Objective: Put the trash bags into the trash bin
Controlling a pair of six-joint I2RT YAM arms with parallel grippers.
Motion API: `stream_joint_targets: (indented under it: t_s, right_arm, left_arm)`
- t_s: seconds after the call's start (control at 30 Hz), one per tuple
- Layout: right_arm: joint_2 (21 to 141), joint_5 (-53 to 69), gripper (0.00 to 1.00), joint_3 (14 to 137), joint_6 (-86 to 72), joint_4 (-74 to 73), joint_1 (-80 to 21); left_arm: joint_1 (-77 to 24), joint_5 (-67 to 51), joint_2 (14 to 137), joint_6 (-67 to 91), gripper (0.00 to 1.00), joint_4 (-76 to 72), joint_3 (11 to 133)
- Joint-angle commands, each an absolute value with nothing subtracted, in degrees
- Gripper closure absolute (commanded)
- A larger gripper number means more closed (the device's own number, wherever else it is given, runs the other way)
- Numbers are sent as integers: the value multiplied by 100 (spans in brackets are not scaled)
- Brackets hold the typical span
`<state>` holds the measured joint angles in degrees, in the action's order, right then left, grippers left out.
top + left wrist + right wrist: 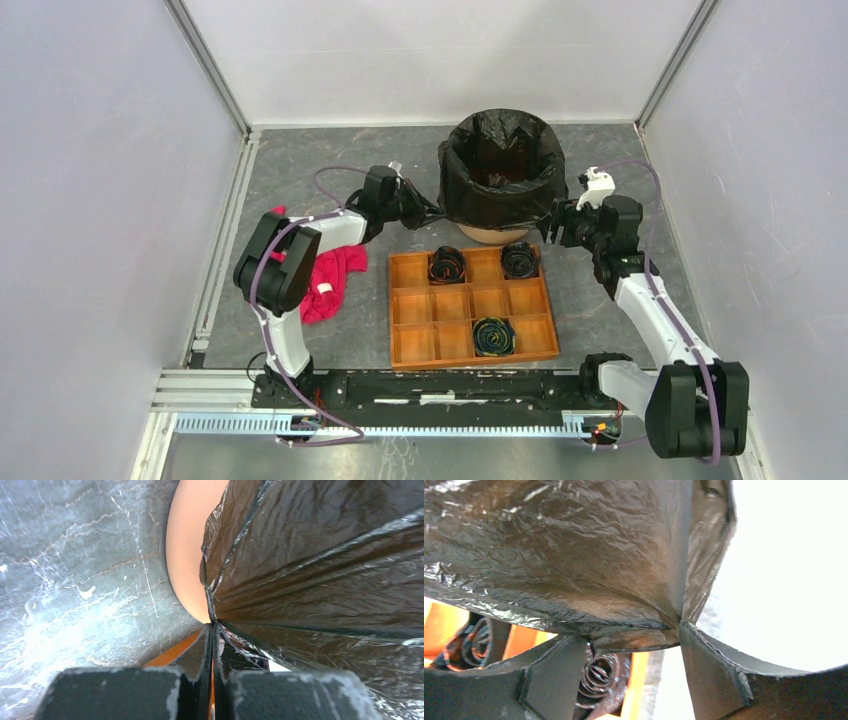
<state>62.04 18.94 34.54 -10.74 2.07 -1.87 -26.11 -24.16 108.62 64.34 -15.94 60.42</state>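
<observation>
Black trash bag lines the orange bin; left jaws pinch it, right jaws spread, perhaps around a fold.

Top camera: high above near edge, looking down. Wrist cameras: very close on trash bag, which all views share.

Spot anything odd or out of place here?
The black bag sits unevenly over the orange bin: the left end effector pinches its edge out sideways. A red cloth lies crumpled beside the tray.
</observation>
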Motion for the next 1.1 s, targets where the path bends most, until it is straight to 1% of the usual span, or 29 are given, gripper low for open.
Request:
stream_joint_targets:
  t_s: [0.0, 0.07, 0.2, 0.33, 0.4, 0.43, 0.47, 0.5, 0.57, 0.6, 0.63, 0.73, 0.8, 0.87, 0.93, 1.0, 1.07]
  right_arm:
    - [5977, 790, 25, 4201, -581, -1055, -188]
    - [5930, 918, 24, 4460, -507, -1355, -184]
    - [5689, 1044, 16, 4623, -458, -1451, -183]
    - [5652, 1828, 16, 4518, -525, -829, -180]
    - [5823, 2070, 18, 4443, -644, -453, -179]
    - [5915, 2175, 21, 4316, -713, -101, -172]
    - [6048, 2280, 29, 4220, -778, 183, -177]
    - [6257, 2366, 40, 4151, -819, 410, -176]
    - [6672, 2546, 58, 4094, -919, 530, -183]
    - [6792, 2675, 64, 4037, -982, 592, -187]
    - [6866, 2773, 67, 3914, -1052, 697, -180]
    - [6760, 2703, 67, 3539, -1132, 754, -180]
    - [6573, 2512, 65, 3668, -1004, 277, -185]
    - [6328, 2351, 51, 3907, -786, -301, -184]
    - [6019, 1917, 35, 4180, -541, -906, -184]
    - [5725, 1404, 25, 4483, -351, -1406, -184]
    - [5568, 1122, 18, 4837, -191, -1802, -185]
  left_arm:
    - [-2604, -2002, 10377, 5544, 98, -817, 6482]
    - [-2603, -1835, 10178, 5372, 98, -692, 6478]
    - [-2605, -1805, 10064, 5217, 98, -565, 6511]
    - [-2611, -1590, 9936, 5053, 98, -521, 6419]
    - [-2610, -1541, 9823, 5016, 98, -554, 6382]
    - [-2611, -1540, 9780, 4994, 96, -547, 6393]
    - [-2615, -1545, 9738, 4966, 93, -516, 6421]
    - [-2619, -1547, 9711, 4932, 90, -440, 6451]
    - [-2619, -1553, 9615, 4855, 84, -340, 6468]
    - [-2624, -1548, 9576, 4796, 83, -288, 6457]
    - [-2622, -1529, 9519, 4734, 82, -216, 6434]
    - [-2611, -1385, 9267, 4475, 80, 41, 6374]
    - [-2610, -1446, 9120, 4357, 75, 265, 6367]
    - [-2610, -1541, 8944, 4257, 64, 326, 6314]
    - [-2597, -1503, 8774, 4129, 47, 462, 6268]
    - [-2580, -1433, 8620, 3987, 34, 672, 6276]
    - [-2547, -1428, 8468, 3855, 24, 845, 6295]
